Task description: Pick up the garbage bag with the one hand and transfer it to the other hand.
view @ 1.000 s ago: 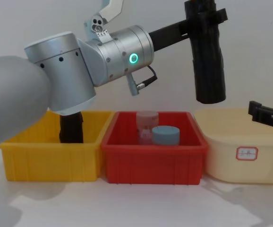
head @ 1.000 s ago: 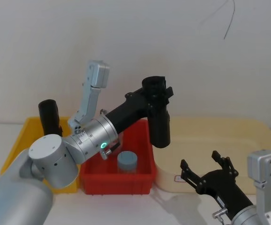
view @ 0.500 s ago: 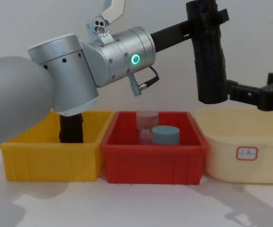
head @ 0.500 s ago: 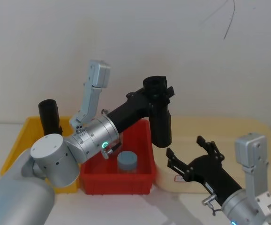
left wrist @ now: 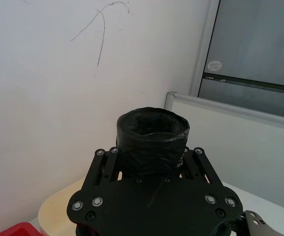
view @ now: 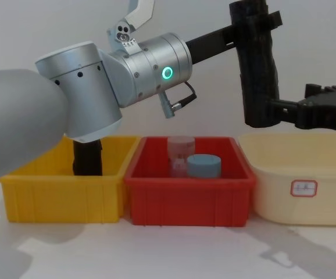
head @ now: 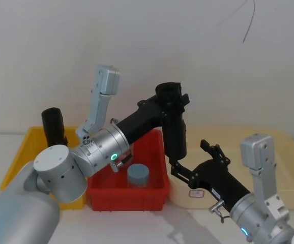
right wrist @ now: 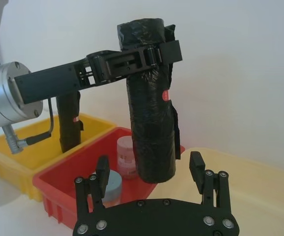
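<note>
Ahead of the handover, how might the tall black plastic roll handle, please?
Probably stiff: the tall black wrinkled plastic roll hangs straight, gripped near its top by the left gripper. Its film may dent between the right gripper's open jaws.

The left gripper [view: 262, 23] covers a band high on the garbage bag [view: 260, 81], and the right gripper [view: 288, 100] runs off the chest view's right edge. The second black roll [view: 88, 158] is half hidden behind the wall of the yellow bin [view: 63, 197] and the left arm [view: 69, 93]. The label [view: 303, 188] on the cream tub [view: 272, 195] is too small to read.
</note>
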